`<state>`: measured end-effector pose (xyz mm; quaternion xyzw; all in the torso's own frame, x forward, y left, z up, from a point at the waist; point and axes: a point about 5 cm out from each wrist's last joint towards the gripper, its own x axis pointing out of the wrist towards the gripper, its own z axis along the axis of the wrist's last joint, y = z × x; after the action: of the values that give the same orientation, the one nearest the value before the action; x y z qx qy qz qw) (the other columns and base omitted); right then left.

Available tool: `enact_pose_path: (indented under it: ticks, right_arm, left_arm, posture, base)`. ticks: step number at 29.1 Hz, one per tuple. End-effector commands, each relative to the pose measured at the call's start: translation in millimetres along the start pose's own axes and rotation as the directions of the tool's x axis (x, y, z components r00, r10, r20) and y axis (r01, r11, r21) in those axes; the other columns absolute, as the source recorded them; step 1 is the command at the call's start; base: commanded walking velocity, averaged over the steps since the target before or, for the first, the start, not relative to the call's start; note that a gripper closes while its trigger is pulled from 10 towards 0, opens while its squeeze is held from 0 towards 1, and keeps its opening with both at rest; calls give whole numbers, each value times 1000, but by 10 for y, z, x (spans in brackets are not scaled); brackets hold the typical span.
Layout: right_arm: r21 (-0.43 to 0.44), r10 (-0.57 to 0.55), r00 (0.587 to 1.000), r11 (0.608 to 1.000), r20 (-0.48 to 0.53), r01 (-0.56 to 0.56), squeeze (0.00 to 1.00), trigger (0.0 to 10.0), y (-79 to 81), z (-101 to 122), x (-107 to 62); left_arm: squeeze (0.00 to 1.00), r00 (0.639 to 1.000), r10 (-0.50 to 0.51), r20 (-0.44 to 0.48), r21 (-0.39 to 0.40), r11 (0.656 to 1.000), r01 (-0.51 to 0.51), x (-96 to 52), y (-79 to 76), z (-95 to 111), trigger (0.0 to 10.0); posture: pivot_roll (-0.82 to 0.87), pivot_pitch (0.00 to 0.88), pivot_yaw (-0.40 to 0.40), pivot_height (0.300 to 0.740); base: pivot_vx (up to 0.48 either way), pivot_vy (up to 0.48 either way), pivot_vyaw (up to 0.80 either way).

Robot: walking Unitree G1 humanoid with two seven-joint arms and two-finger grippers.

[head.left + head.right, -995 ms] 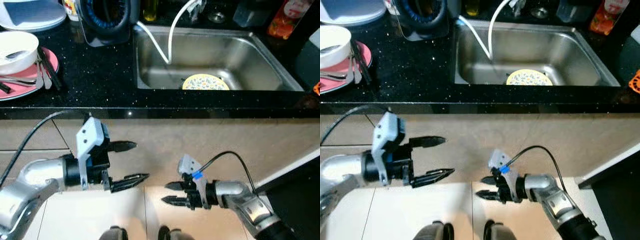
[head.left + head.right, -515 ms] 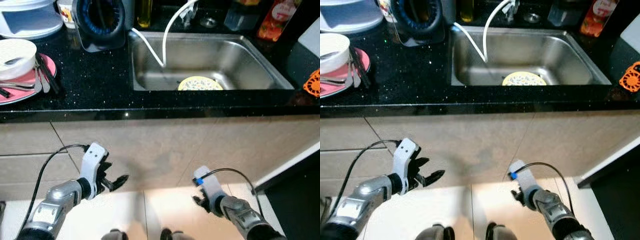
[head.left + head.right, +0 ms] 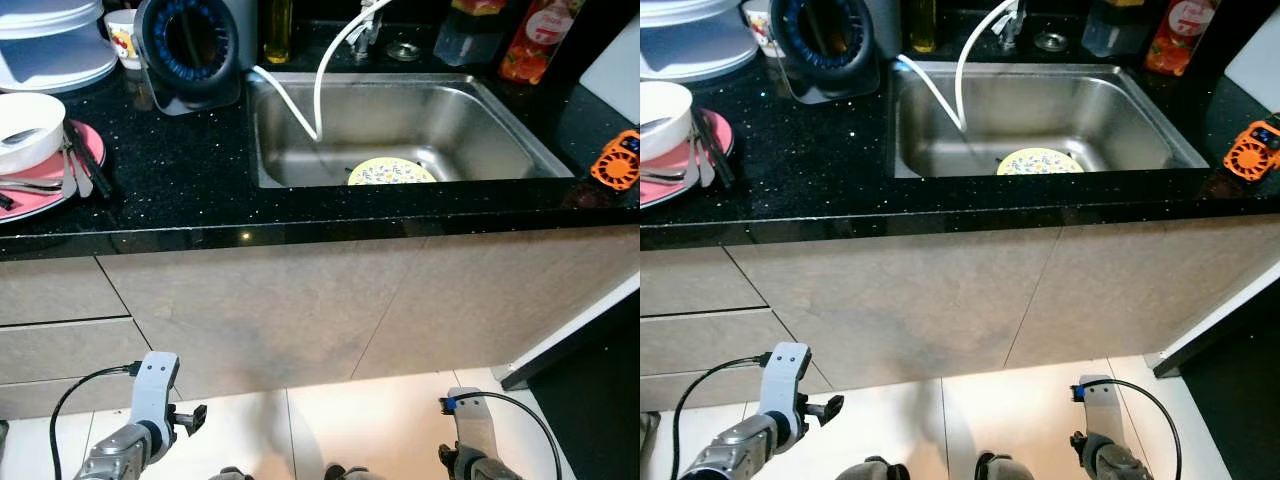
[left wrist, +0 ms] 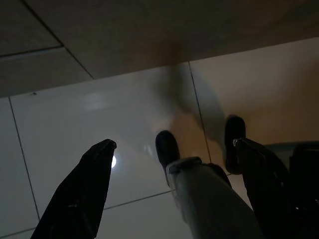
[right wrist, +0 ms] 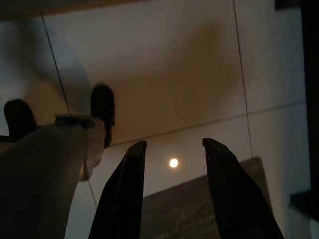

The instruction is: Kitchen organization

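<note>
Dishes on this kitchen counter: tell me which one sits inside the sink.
The round yellow patterned plate, lying in the steel sink. The white bowl and pink plate sit on the black counter instead.

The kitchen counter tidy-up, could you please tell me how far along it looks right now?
Nothing looks done yet: the patterned plate lies in the sink, and the white bowl and utensils sit on the pink plate. Nothing is in hand: left gripper and right gripper hang open over the floor. All the sorting is left.

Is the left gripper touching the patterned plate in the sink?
Apart. The left eye view shows the left gripper low by the floor, the patterned plate up in the sink.
</note>
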<state>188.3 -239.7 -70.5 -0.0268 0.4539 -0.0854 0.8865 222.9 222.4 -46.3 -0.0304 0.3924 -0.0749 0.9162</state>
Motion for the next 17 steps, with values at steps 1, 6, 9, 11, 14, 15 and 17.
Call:
enact_pose_path:
  ticks: [1,6,9,11,14,15,17]
  right_arm:
    - [56,-40,998,997,-57,43,0,10000,-40,-192,-28]
    - [64,-57,994,996,-92,63,0,10000,-25,-322,-51]
    - [66,-63,993,995,-101,70,0,10000,-5,-352,-55]
    - [18,-59,993,998,-102,61,0,10000,4,-322,-46]
    - [-19,-67,995,998,-75,66,0,10000,-24,-191,-20]
    - [-19,-67,995,998,-75,66,0,10000,-24,-191,-20]
    - [-38,-65,996,997,-66,62,0,10000,-8,-110,-2]
  left_arm:
    - [0,998,17,-53,5,1000,-17,20,-65,-148,10000]
    - [0,995,30,-100,21,999,-28,37,-141,-276,10000]
    - [0,990,32,-134,36,999,-27,46,-195,-354,10000]
    - [0,986,46,-157,40,998,-41,48,-194,-371,10000]
    - [0,985,68,-158,59,996,-59,67,-178,-310,10000]
    - [0,985,68,-158,59,996,-59,67,-178,-310,10000]
    - [0,982,95,-162,81,993,-82,69,-142,-278,10000]
  posture:
    - [30,103,-12,740]
    - [10,78,-4,740]
    - [-5,35,0,740]
    - [-13,9,-1,740]
    - [-3,16,3,740]
    - [-3,16,3,740]
    - [-16,10,-4,740]
  base:
    - [0,0,0]
    - [0,0,0]
    - [0,0,0]
    - [0,0,0]
    - [0,0,0]
    - [0,0,0]
    - [0,0,0]
